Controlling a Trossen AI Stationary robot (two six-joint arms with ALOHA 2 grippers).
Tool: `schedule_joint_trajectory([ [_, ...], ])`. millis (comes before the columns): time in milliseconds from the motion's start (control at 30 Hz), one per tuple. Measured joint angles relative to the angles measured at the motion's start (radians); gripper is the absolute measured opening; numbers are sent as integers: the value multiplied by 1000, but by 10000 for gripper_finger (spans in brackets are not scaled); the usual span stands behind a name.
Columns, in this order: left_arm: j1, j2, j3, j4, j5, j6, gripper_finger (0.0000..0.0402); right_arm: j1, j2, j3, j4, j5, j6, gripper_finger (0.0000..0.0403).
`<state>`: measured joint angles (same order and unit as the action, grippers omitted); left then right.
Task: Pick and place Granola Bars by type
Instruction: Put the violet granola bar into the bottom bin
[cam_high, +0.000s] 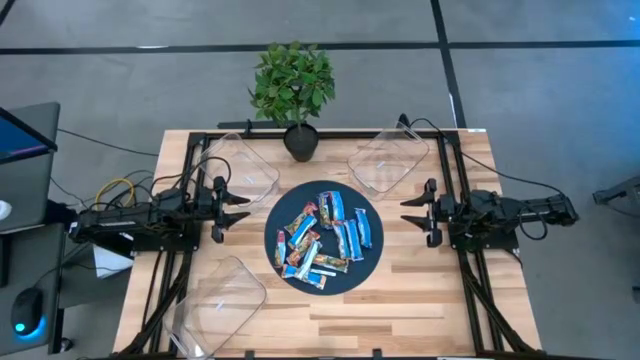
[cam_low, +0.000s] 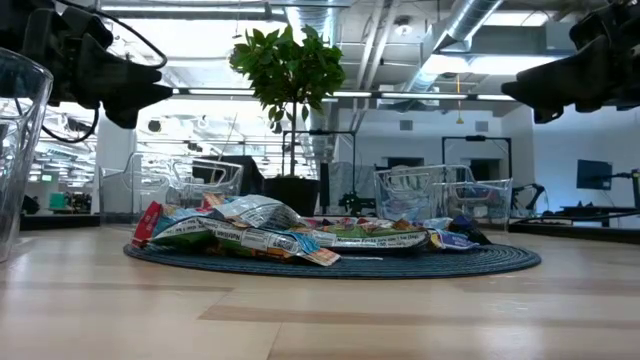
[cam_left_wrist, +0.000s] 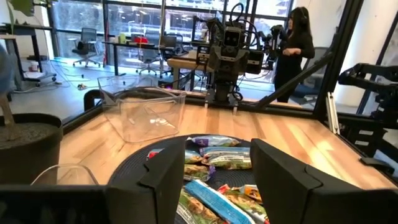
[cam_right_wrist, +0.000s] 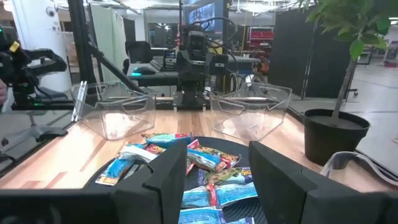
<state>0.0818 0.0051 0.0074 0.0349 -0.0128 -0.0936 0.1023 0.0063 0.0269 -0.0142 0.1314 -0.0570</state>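
A heap of granola bars (cam_high: 323, 239) lies on a round dark mat (cam_high: 285, 200) at the middle of the worktop (cam_high: 420, 300), blue-and-white wrappers overlapping brown, orange and red ones, none yet sorted by type. The pile sits central, it appears, so that either arm can reach it. The left hand (cam_high: 238, 208) hangs off the mat's left side and the right hand (cam_high: 412, 212) off its right, both raised clear of the wood, each pointing inward at the bars; the fingers of both stand apart and hold nothing. Three clear plastic bins wait around the mat, apparently one for each kind of bar: one (cam_high: 243, 167) toward the far left corner, one (cam_high: 391, 160) toward the far right corner, and one (cam_high: 222, 300) at the near left edge. All three show no bars inside. A potted plant (cam_high: 295, 90) stands at the middle of the far edge, between the two far bins, and its leaves rise well above the heap, so a carry across the far side could brush it. The near right part of the worktop is bare wood, the widest free ground for a swing. Between each hand and the mat's rim there is a clear strip of wood. The bars lie tangled and partly stacked, so lifting one alone will likely need a pick from the pile's outer edge.
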Motion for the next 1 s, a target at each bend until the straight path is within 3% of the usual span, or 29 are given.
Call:
schedule_joint_trajectory([
  [300,0,0,0,77,8,-42,177,2,0,-3,173,3,-46,166],
  [433,0,0,0,208,124,-32,177,2,0,11,235,-5,-48,166],
  [667,0,2,5,383,166,19,177,3,38,53,232,-144,-24,166],
  [767,0,33,13,402,245,58,177,2,83,77,231,-135,-64,166],
  [1000,-20,216,19,638,281,73,177,12,272,134,325,-128,-67,166],
])
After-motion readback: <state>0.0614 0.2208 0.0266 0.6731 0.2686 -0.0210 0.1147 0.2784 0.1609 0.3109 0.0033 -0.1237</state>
